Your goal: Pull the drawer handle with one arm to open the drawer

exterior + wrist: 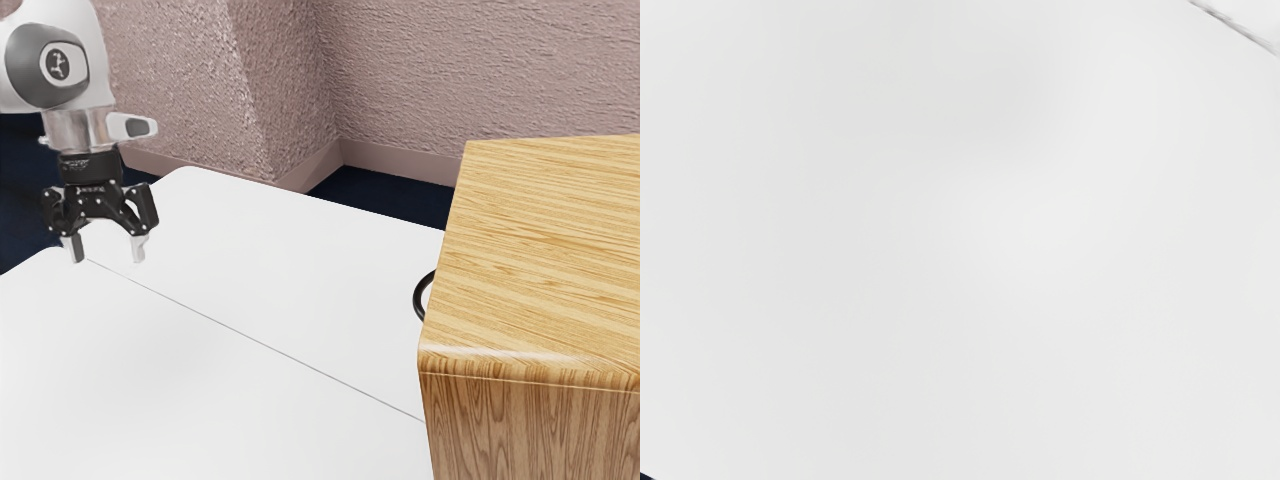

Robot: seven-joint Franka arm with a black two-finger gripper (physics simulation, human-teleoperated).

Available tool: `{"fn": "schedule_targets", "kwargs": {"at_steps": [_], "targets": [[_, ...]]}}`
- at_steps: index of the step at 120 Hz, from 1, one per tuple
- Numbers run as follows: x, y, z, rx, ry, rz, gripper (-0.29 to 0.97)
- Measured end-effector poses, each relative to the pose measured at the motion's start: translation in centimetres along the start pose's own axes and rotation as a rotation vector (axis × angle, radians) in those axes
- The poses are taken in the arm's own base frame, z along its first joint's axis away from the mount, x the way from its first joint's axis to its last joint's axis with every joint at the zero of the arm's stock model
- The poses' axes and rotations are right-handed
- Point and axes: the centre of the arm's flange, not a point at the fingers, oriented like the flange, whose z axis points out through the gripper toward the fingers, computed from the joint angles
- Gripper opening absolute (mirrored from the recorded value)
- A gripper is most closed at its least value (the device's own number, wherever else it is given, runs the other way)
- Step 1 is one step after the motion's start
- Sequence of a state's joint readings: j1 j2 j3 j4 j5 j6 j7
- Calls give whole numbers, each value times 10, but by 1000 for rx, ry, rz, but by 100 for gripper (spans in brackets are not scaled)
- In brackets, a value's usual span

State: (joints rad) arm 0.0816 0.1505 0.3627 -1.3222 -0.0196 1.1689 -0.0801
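- The arm [55, 62] has a small dark mark on its round grey cap, too small to read.
- The gripper [107, 254] hangs just above the white table [250, 290], with its fingers spread and nothing between them.
- A thin seam [250, 338] in the table runs from beneath the gripper; the wrist view catches it [1237, 23] beside the bare tabletop [960, 260].
- The black handle [421, 293] is well apart from the gripper, toward the exterior view's right. It shows as a curved sliver, mostly hidden by the wooden cabinet [545, 250].
- The cabinet is cut off by the frame, and its drawer front is hidden.

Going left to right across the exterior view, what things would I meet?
The black two-finger tool, open above the white table → the black ring-shaped drawer handle → the light wooden cabinet.
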Motion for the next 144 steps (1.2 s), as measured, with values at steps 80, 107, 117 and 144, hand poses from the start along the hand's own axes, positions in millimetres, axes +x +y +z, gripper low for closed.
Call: {"fn": "schedule_targets", "kwargs": {"at_steps": [80, 107, 117, 144], "targets": [[-105, 254, -82, -114, 362, 332, 68], [-71, 268, -58, -211, 314, 240, 68], [-64, 276, -48, -234, 293, 217, 68], [-66, 307, -36, -275, 279, 189, 68]]}}
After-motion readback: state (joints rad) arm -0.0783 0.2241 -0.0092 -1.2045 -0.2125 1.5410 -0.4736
